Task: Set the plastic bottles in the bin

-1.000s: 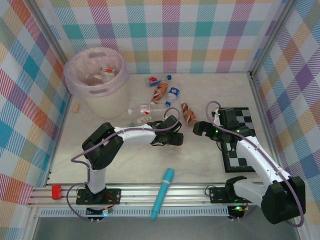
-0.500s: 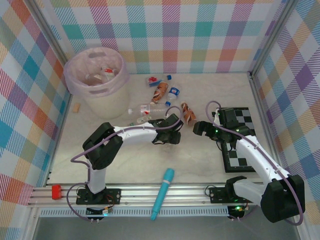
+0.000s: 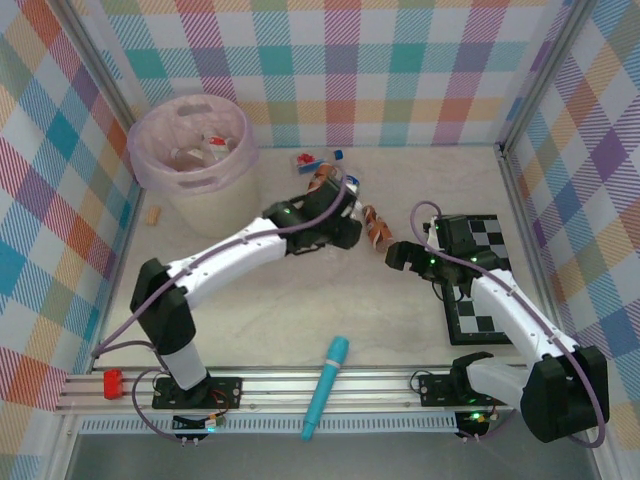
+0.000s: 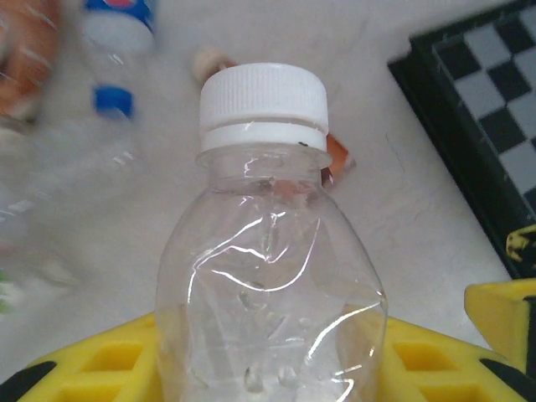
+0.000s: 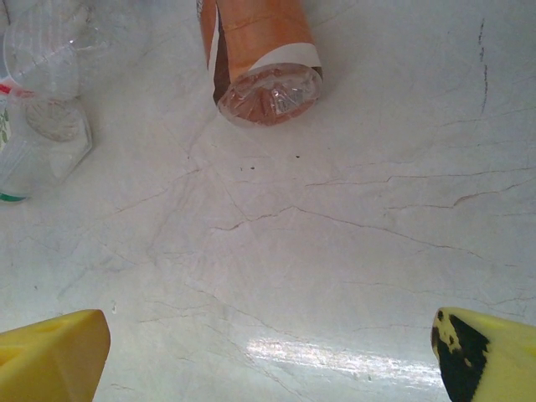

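Clear and crumpled, a white-capped bottle [image 4: 268,276] sat pinched low on its body between the yellow fingers [image 4: 75,377] of the left hand [image 3: 335,226]. A second before, that hand had been spread low over the middle of the counter [image 3: 280,320]. Since then it had squeezed shut on the bottle, and the arm had risen and swung toward the far side, close to the loose bottles [image 3: 322,180] lying there. The grasp looked made, so the step in hand was probably the carry to the bin [image 3: 215,215], which stood well apart at the far left with a few bottles [image 3: 205,150] already inside. The right hand [image 3: 396,257] had not moved: it was spread wide, held nothing, and hovered over bare counter near a brown bottle [image 5: 260,59] and beside the chequered board [image 3: 480,290]. With several bottles left outside the bin, the task seemed well short of done.
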Robot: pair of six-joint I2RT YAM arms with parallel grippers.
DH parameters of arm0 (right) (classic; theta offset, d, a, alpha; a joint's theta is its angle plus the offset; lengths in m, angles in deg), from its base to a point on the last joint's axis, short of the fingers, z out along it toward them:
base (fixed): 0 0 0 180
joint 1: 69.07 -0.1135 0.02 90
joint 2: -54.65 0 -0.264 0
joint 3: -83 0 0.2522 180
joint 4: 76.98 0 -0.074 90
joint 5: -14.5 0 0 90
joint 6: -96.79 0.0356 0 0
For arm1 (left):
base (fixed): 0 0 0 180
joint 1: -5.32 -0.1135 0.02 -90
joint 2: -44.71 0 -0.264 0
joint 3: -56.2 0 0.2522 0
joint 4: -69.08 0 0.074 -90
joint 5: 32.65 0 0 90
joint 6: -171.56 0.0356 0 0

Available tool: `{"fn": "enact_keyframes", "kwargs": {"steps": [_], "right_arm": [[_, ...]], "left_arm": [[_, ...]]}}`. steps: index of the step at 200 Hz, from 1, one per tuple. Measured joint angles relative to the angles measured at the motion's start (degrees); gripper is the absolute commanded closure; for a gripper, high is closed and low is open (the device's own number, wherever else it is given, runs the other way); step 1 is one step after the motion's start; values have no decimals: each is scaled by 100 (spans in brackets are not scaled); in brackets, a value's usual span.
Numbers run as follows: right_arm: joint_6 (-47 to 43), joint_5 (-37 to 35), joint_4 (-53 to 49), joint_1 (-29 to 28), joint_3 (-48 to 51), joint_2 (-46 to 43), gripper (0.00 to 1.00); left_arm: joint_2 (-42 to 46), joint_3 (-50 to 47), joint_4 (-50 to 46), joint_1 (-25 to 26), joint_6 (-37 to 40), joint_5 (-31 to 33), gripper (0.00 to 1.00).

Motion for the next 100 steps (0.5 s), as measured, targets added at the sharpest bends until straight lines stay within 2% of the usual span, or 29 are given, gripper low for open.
{"fn": "enact_keyframes", "kwargs": {"steps": [31, 70, 100], "right_arm": [[2, 2, 0, 0, 2, -87, 1], [20, 17, 20, 0, 92, -127, 1], [22, 26, 13, 0, 170, -219, 2]], "left_arm": [[450, 579, -367, -758, 407, -118, 57], [892, 1305, -511, -2114, 688, -431, 57], [868, 2076, -686, -3126, 881, -531, 57]]}}
